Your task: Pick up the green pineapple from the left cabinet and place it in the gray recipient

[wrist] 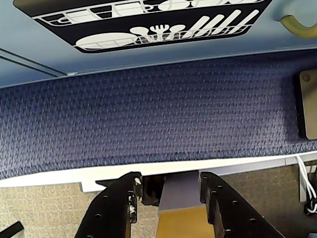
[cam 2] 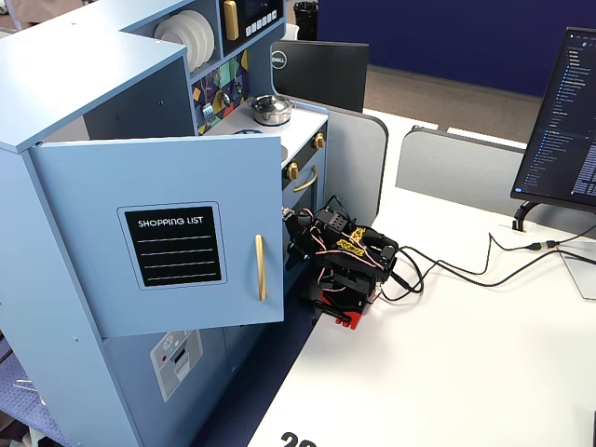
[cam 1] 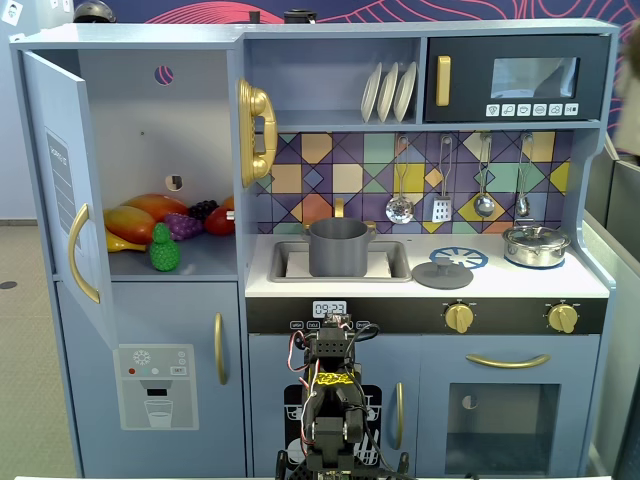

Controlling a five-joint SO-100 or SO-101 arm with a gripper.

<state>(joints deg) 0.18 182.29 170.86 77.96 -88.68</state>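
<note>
Wrist view shows my pincer (wrist: 168,191) spread and empty, folded low at six o'clock, so the green pineapple (cam 1: 164,250) waits at the left cabinet's (cam 1: 150,120) shelf front, door swung clear.

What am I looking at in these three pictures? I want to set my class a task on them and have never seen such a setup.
It is a small robot arm folded low in front of a toy kitchen. One fixed view faces the kitchen; the other looks from the side, past the open cabinet door. The wrist view rides on the arm and shows its tool, two dark fingers open and holding nothing, above blue carpet. In the left cabinet lie toy fruits, with the green pineapple standing in front. The gray recipient, a pot, sits in the sink; its lid lies beside it, and a shiny silver pot stands to the right.
</note>
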